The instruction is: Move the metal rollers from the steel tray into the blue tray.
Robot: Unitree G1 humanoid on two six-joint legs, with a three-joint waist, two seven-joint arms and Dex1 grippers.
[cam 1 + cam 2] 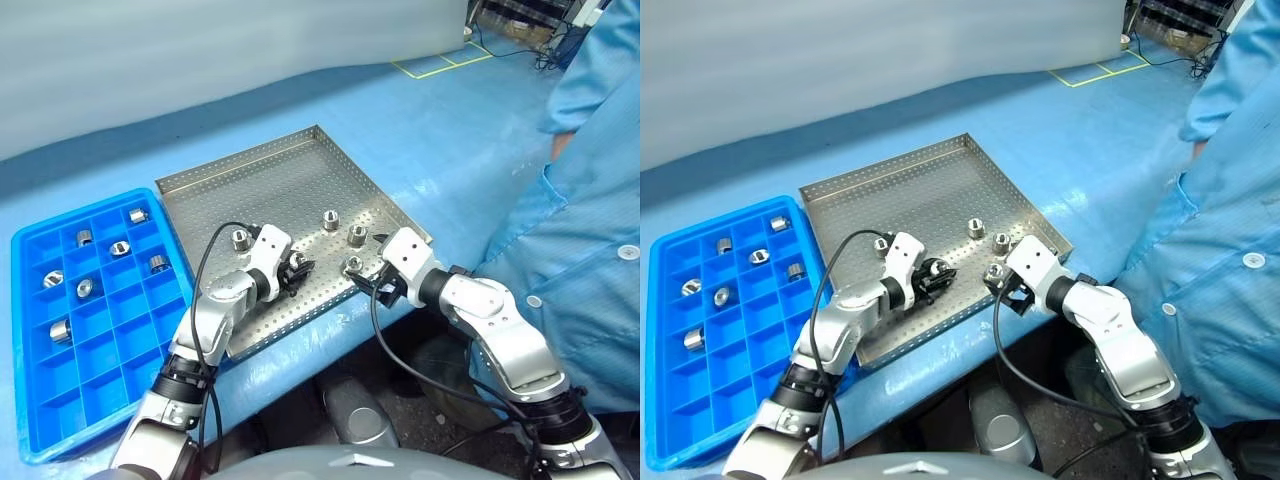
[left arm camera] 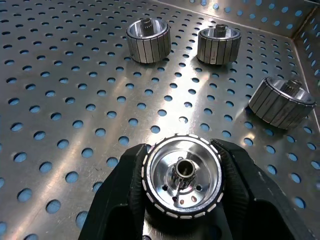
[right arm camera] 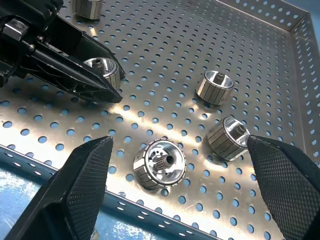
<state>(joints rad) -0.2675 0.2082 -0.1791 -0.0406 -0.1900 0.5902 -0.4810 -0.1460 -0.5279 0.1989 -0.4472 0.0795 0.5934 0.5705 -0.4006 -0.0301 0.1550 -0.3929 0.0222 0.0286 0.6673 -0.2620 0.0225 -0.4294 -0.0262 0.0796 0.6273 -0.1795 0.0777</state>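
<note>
Left wrist view: nearest me, my left gripper (image 2: pixel 182 200) is clamped on one roller (image 2: pixel 181 176), its bore facing the camera, held just above the steel tray (image 2: pixel 75 100); three more rollers lie beyond.

Right wrist view: my right gripper (image 3: pixel 175 195) stands wide apart and empty, a loose roller (image 3: pixel 160 164) standing upright between the fingers near the tray's rim.

Head view: the blue tray (image 1: pixel 120 350) lies to the left of the held roller, so I judge the left arm carries it there. Seven rollers already sit in compartments.
</note>
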